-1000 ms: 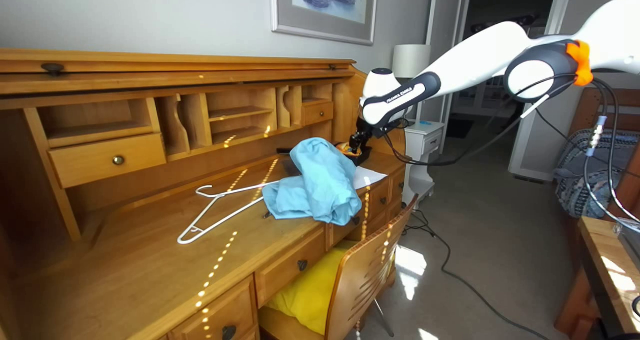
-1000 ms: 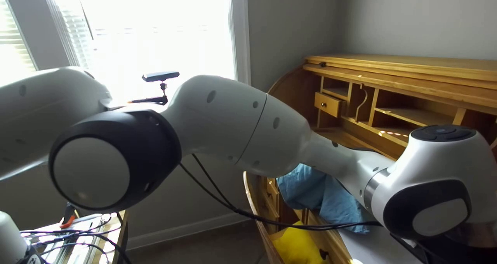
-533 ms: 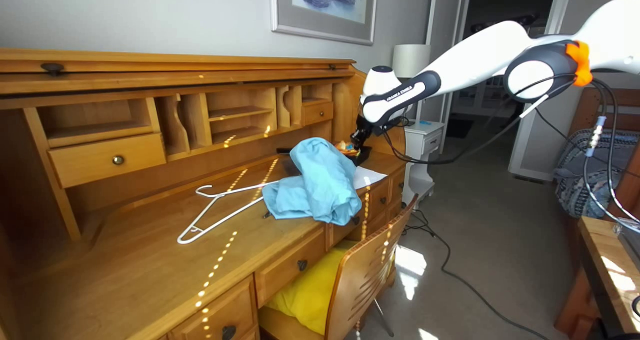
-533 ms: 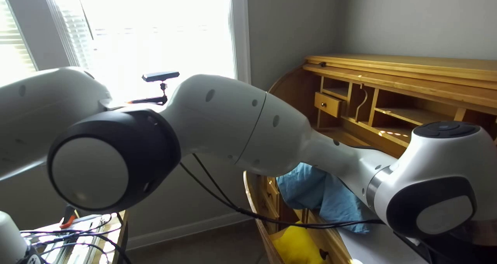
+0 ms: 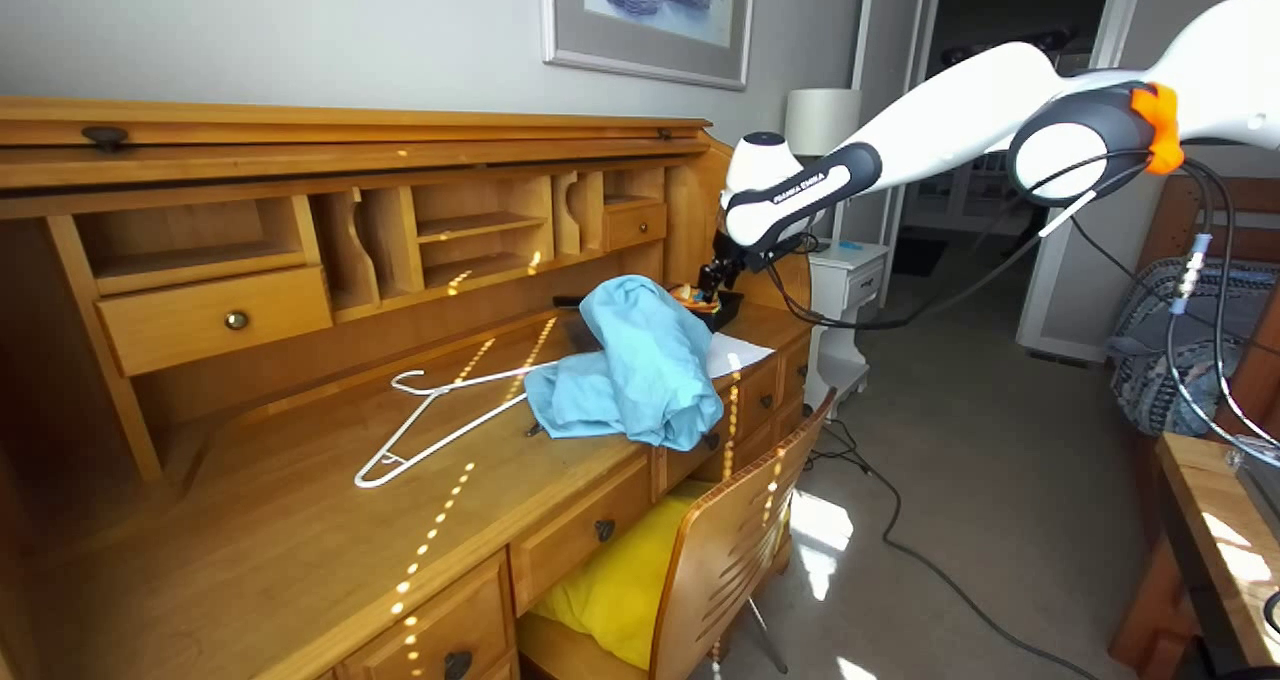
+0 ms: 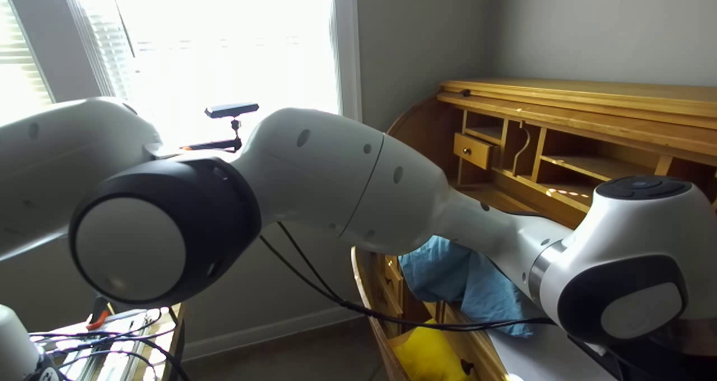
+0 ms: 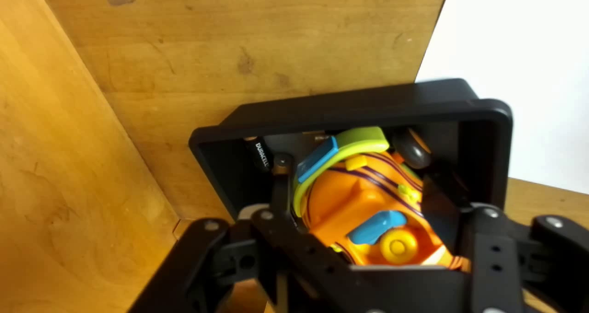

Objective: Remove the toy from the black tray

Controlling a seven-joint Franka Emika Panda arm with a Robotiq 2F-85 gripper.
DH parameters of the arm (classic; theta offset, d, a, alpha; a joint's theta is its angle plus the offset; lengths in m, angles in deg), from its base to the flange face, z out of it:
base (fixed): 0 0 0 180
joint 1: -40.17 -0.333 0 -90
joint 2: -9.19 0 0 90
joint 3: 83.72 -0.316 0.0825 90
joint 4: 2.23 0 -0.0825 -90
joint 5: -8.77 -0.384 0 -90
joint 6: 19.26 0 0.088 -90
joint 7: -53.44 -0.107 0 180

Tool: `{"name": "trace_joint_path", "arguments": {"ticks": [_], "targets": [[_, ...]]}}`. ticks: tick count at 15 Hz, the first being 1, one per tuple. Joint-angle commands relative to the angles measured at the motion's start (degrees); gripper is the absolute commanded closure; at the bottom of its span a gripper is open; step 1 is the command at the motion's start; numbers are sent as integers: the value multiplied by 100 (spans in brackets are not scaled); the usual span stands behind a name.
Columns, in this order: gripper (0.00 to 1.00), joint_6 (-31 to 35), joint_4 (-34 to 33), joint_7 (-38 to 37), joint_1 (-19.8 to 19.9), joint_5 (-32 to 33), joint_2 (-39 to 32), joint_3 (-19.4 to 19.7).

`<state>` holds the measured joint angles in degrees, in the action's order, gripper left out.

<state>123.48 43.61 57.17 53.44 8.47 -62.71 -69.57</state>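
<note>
The toy is seated in the black tray, which is set on the desk. The tool is spread wide, its jaws placed at either side of the toy; whether contact is made cannot be told.

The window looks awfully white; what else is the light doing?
In an exterior view, window mostly blown out; in an exterior view, sun patches on the floor, light dots on the desk; wrist view, paper washed out, black tray dark inside.
</note>
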Motion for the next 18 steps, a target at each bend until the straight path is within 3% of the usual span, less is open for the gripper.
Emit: {"name": "trace_joint_path", "arguments": {"ticks": [1, 11, 12, 14, 18], "targets": [[0, -288, -304, -445, -17, -92, -141, 53], [2, -292, -560, -3092, -9, -164, -225, 184], [26, -309, -587, -3289, 0, -152, -248, 213], [33, -327, -631, -3605, 14, -131, -290, 271], [63, -345, -729, -4011, 27, -107, -381, 334]]}}
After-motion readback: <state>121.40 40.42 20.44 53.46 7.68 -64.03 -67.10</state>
